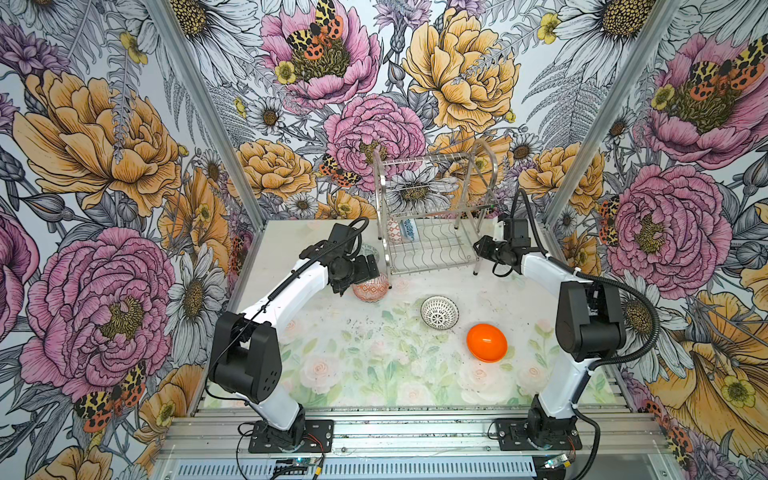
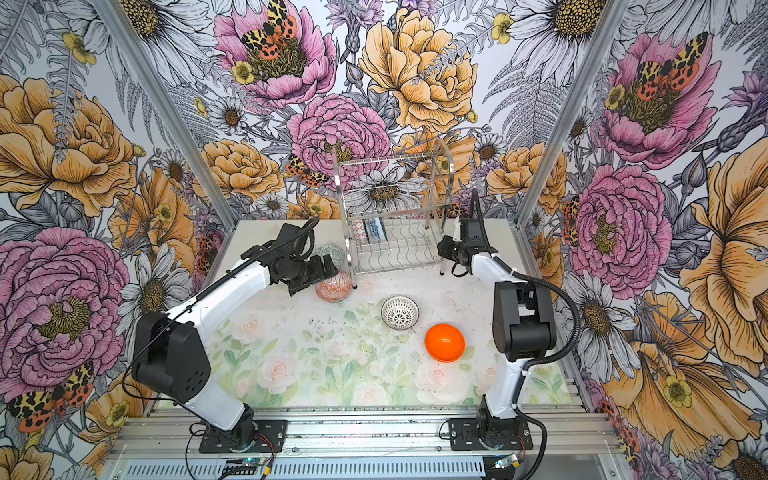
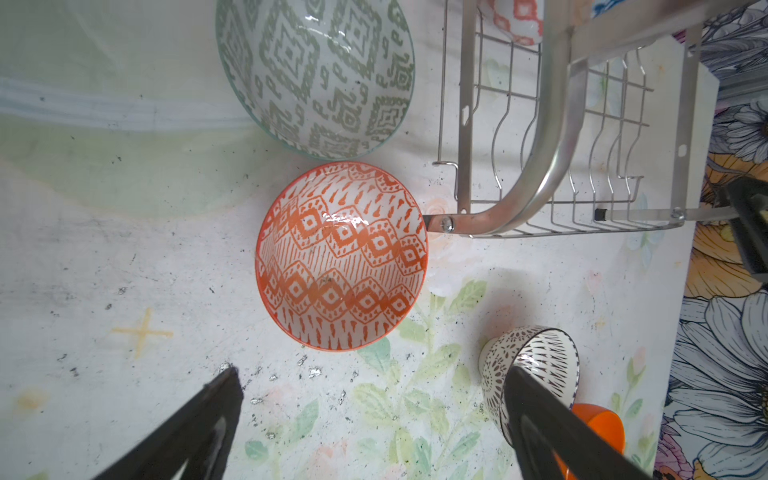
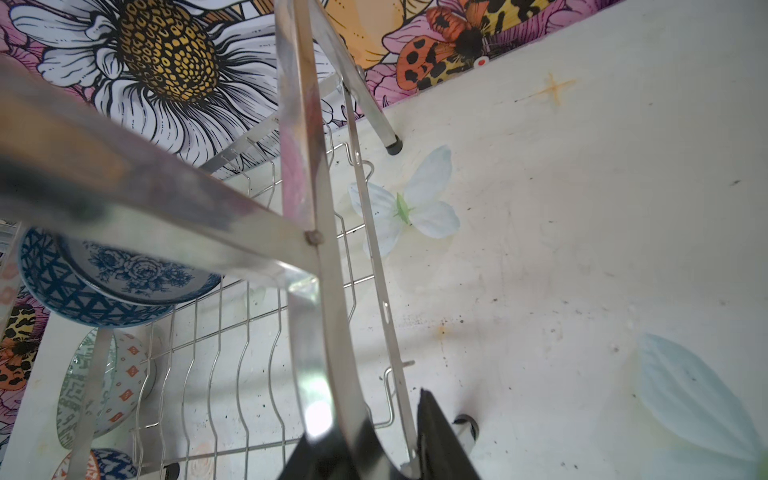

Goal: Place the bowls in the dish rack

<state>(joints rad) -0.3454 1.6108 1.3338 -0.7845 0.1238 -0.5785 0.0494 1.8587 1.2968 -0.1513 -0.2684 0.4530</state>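
Hovering over the orange-white bowl with the left fingers spread to the full and nothing between them. In the left wrist view, bowl at frame centre, just beyond both fingertips, mouth up on the worktop. Round, so no long axis to square up to, only a rim to pick.

Right-hand edge of that rim touching or just off the foot of the dish rack; cannot tell which. Grey-green bowl just beside it, toward the top of the frame. In both top views, same bowl left of centre, at the rack's near-left leg. Lattice bowl and plain orange bowl lower and further right, well apart from either pair of fingers.

By nearness, plainly the left arm's pick. Probably best taken on the rim arc facing away from the rack leg and the grey-green neighbour, one finger inside, one outside.

Right fingers standing narrow on either side of the rack's end frame, at the bottom of the right wrist view. Pressing it or not, cannot tell. Two blue bowls on the lower tier, at the left of that frame.
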